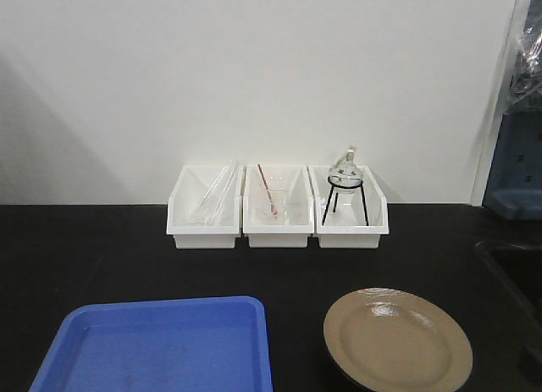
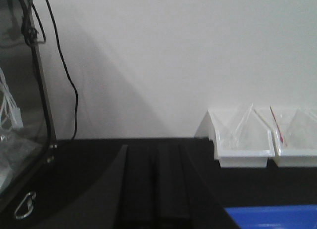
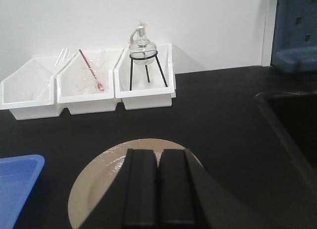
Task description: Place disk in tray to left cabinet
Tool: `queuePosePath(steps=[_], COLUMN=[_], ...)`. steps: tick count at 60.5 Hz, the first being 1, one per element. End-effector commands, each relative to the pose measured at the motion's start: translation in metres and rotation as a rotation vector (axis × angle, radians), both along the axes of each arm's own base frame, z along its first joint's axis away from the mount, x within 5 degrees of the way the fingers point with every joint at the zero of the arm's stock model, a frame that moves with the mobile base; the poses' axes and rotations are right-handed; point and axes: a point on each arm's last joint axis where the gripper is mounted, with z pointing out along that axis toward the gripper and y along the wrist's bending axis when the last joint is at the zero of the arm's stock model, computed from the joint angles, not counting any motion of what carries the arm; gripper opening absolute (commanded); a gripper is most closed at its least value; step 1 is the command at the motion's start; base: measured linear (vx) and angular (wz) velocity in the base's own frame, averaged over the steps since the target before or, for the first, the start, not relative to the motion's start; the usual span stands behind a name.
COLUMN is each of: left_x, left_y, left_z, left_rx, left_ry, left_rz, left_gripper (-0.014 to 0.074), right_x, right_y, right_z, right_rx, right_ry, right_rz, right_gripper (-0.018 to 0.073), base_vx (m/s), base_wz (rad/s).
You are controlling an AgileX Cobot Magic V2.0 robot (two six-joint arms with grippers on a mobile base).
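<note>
Disk (image 1: pixel 398 341) lies flat on the black worktop (image 1: pixel 85 248), tan face up, just right of the tray (image 1: pixel 161 345) and not touching it. Tray holds nothing. Three white bins (image 1: pixel 278 207) sit in a row behind the tray, against the wall; the one farthest right of the tray holds a flask on a tripod (image 1: pixel 345 173).

Right tool (image 3: pixel 158 189): right of the tray, over the disk's near part, fingers pressed together, gripping nothing.

Left tool (image 2: pixel 156 189): left of the tray's far corner, fingers together, gripping nothing.

White bins (image 1: pixel 275 216), flask (image 1: pixel 345 167), black counter (image 1: pixel 102 256)
</note>
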Motion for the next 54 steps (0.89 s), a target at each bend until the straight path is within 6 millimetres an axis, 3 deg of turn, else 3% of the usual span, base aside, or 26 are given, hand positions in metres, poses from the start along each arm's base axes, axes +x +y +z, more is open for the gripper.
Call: queuePosePath(steps=[1,14,21,32,41,54], left_x=[0.007,0.016,0.016,0.016,0.016,0.016], left_y=[0.000,0.001,0.001,0.001,0.001,0.001], left_z=[0.011,0.006,0.006,0.006,0.006,0.006], left_rx=[-0.002,-0.006,-0.006,-0.006,-0.006,-0.006], left_ry=[-0.040,0.003,0.003,0.003,0.003,0.003], left_rz=[-0.005,-0.005,-0.005,-0.005,-0.005,-0.005], left_gripper=[0.0150,0.0368,0.0430,0.0437,0.0437,0.0437], right_x=[0.008,0.017,0.022,0.031,0.057,0.098], right_y=[-0.002,-0.001,-0.002,0.001,0.002,-0.039], right_z=[0.018,0.011,0.009,-0.006,0.005,0.017], right_rx=[0.020,0.009,0.084,0.142,0.156,0.310], right_ry=[-0.096,-0.072,-0.068,0.140,0.296,0.534], right_rz=[-0.023,-0.024,-0.050,-0.043,-0.032,-0.153], right_gripper=[0.0153,0.0416,0.0495,0.0516,0.0516,0.0516], base_vx=[0.00,0.00,0.00,0.00,0.00,0.00], base_wz=[0.00,0.00,0.00,0.00,0.00,0.00])
